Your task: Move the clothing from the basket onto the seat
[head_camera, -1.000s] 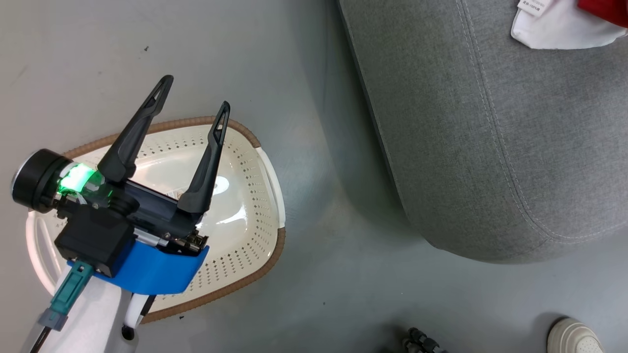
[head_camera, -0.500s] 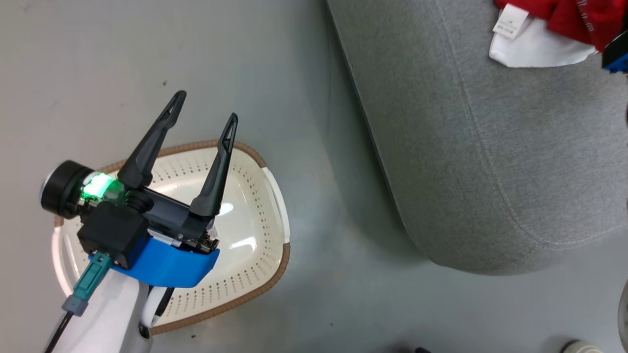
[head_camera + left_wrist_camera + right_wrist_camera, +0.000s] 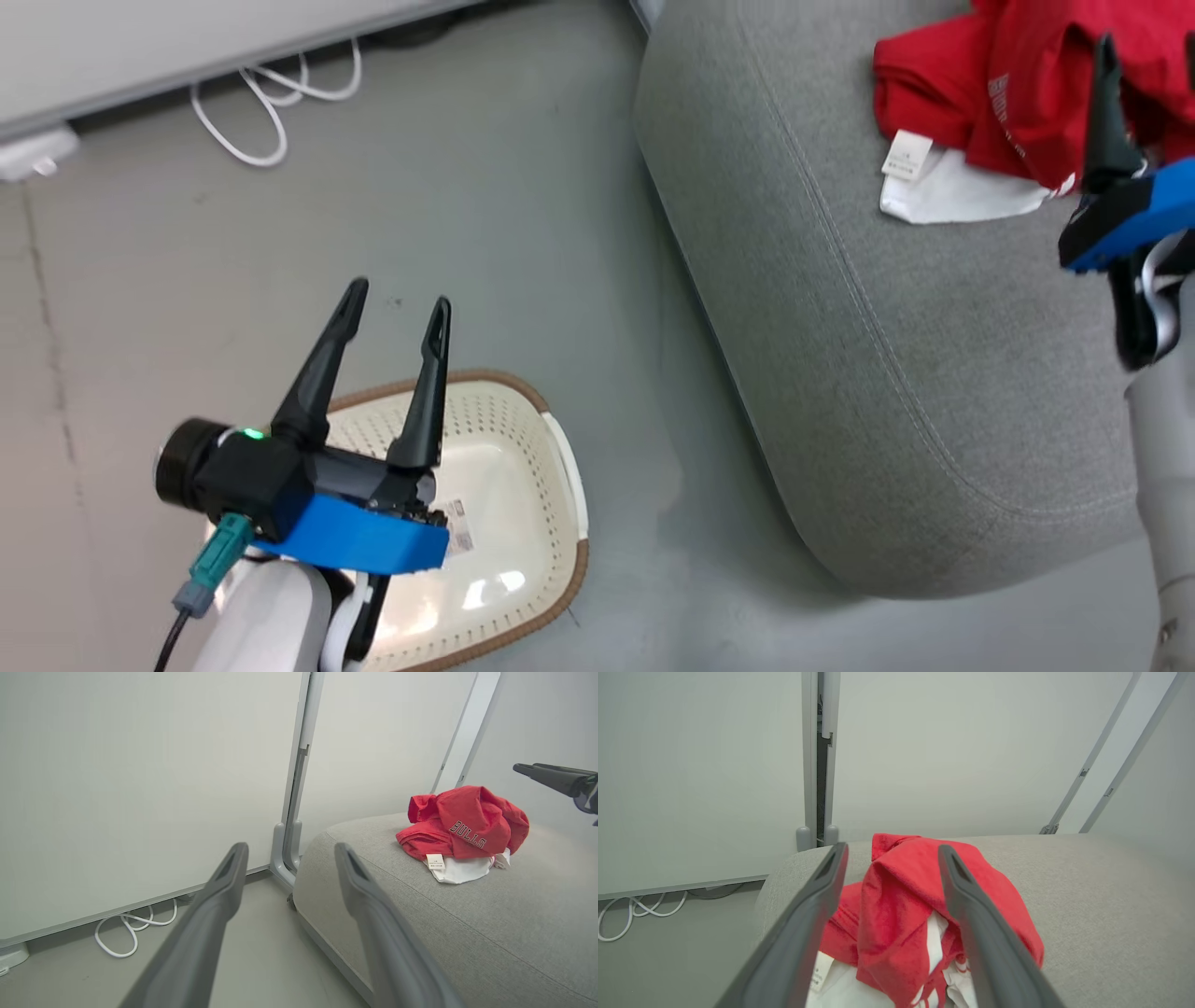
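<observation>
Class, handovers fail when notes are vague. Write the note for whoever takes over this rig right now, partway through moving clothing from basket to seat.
Pincers: left pincer open and empty, above the basket; right pincer open and empty, raised near the clothing.
Things: the clothing lies in a red heap on the seat.
Done: the basket's visible part holds no clothing.
Left: check the part hidden under the left arm.
</observation>
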Robot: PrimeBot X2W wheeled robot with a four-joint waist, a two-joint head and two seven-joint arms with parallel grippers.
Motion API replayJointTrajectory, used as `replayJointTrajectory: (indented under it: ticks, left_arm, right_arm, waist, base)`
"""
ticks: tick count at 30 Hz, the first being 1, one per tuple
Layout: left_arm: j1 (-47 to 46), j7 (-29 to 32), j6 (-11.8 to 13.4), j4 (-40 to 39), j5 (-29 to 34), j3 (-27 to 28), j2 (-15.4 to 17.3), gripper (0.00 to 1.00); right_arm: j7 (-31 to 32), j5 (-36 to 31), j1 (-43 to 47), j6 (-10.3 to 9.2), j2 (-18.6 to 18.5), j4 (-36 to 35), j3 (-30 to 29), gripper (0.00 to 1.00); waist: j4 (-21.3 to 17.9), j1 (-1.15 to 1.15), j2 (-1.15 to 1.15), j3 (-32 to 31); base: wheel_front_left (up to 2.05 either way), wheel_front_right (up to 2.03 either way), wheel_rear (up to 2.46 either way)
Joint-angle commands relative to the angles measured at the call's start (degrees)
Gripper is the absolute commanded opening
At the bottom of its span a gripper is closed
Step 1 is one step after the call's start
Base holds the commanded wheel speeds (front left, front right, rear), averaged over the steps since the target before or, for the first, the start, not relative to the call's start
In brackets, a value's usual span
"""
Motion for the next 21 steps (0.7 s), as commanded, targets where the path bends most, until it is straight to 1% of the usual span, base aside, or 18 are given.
replayJointTrajectory:
  ticks: [1, 5, 10, 12, 21]
  left_arm:
    - [1.3, -0.2, -0.3, 0.5, 0.0, 0.7, -0.6, 1.0]
    - [4.6, -0.2, -0.5, 1.5, 0.2, 3.1, -3.1, 1.0]
    - [8.4, -0.2, -0.8, 2.6, 0.3, 6.5, -5.3, 1.0]
    - [9.4, -0.2, -1.0, 3.1, 0.1, 7.5, -5.9, 1.0]
    - [12.6, -0.2, -1.2, 5.6, 0.9, 12.2, -7.4, 1.0]
  right_arm:
    - [-0.2, 0.8, 2.5, 0.01, 0.2, -1.1, 0.6, 1.0]
    - [-0.2, 2.3, 9.1, 0.01, 1.5, -4.4, 2.8, 1.0]
    - [0.4, 4.0, 17.0, 0.01, 2.7, -8.8, 4.9, 1.0]
    - [0.7, 3.6, 19.7, 0.01, 3.0, -10.6, 4.6, 1.0]
    - [2.8, 1.1, 32.0, 0.01, 7.3, -19.3, 3.1, 1.0]
  waist:
    - [2.4, 0.01, 0.0, -4.3]
    - [4.2, 0.01, 0.0, -8.3]
    - [6.2, 0.01, 0.0, -12.2]
    - [7.1, 0.01, 0.0, -13.3]
    - [11.6, 0.01, 0.0, -17.8]
  base:
    - [0.0, 0.0, 0.0]
    - [0.0, 0.0, 0.0]
    - [0.0, 0.0, 0.0]
    - [0.0, 0.0, 0.0]
    - [0.0, 0.0, 0.0]
